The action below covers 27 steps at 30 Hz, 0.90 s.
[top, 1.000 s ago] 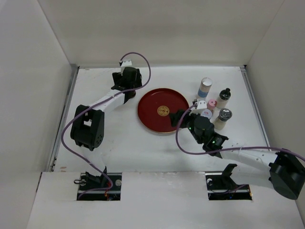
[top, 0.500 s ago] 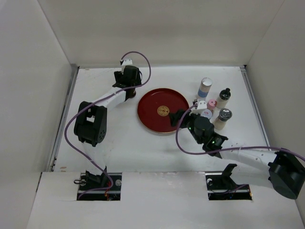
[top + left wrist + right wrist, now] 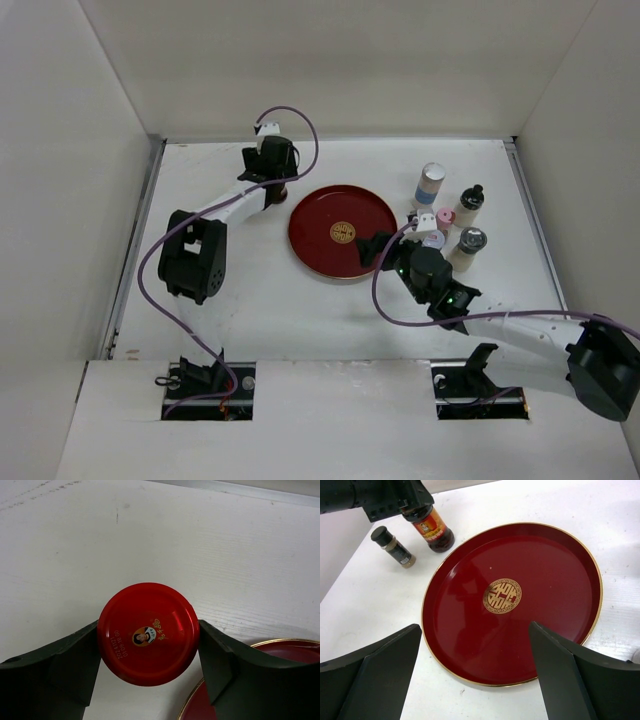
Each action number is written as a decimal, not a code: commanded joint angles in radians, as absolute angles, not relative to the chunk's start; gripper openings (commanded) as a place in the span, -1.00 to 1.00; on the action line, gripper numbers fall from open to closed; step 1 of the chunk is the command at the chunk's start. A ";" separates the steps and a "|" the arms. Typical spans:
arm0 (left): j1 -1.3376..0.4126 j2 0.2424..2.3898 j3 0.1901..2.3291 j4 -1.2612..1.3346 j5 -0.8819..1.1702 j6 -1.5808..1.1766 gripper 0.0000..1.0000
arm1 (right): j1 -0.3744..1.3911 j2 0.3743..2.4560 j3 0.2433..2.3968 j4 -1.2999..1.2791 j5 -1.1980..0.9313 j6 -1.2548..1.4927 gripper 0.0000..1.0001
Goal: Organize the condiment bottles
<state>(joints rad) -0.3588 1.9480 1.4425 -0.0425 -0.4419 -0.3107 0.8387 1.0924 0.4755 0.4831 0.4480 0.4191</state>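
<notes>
In the left wrist view, the round cap of the red-capped dark jar point(image 3: 147, 632) sits between my left gripper's point(image 3: 148, 647) two fingers, which both press against its sides. The jar point(image 3: 432, 530) stands upright on the table just off the far-left rim of the red tray point(image 3: 545, 570). A thin black-capped bottle point(image 3: 394, 546) stands next to the jar. My right gripper point(image 3: 475, 650) hangs open over the tray's right edge with nothing in it. Right of the tray stand the blue-labelled bottle point(image 3: 431, 186), a cream bottle point(image 3: 468, 205), a pink-capped jar point(image 3: 444, 218) and a silver-capped jar point(image 3: 468, 247).
The red tray point(image 3: 310, 225) lies mid-table with nothing on it. White walls close the table off at the back and on both sides. The right arm's wrist point(image 3: 430, 270) stays close to the group of bottles on the right.
My left gripper's fingers have come together onto the red cap, and the left arm's elbow has shifted slightly. The right gripper has drawn back a little toward the tray's right edge.
</notes>
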 commanded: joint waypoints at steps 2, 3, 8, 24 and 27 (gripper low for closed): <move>-0.366 1.957 1.476 -0.035 -0.425 -0.322 0.49 | 0.835 1.072 0.472 0.540 0.439 0.431 0.90; -0.366 1.960 1.479 -0.035 -0.426 -0.324 0.49 | 0.835 1.072 0.472 0.540 0.439 0.431 0.90; -0.366 1.967 1.483 -0.022 -0.426 -0.324 0.00 | 0.835 1.066 0.471 0.541 0.439 0.433 0.90; -0.439 1.686 1.459 0.077 -0.457 -0.284 -0.31 | 0.815 1.048 0.457 0.543 0.451 0.443 0.90; -0.473 1.660 1.436 0.089 -0.446 -0.288 -0.31 | 0.803 1.026 0.446 0.543 0.457 0.451 0.90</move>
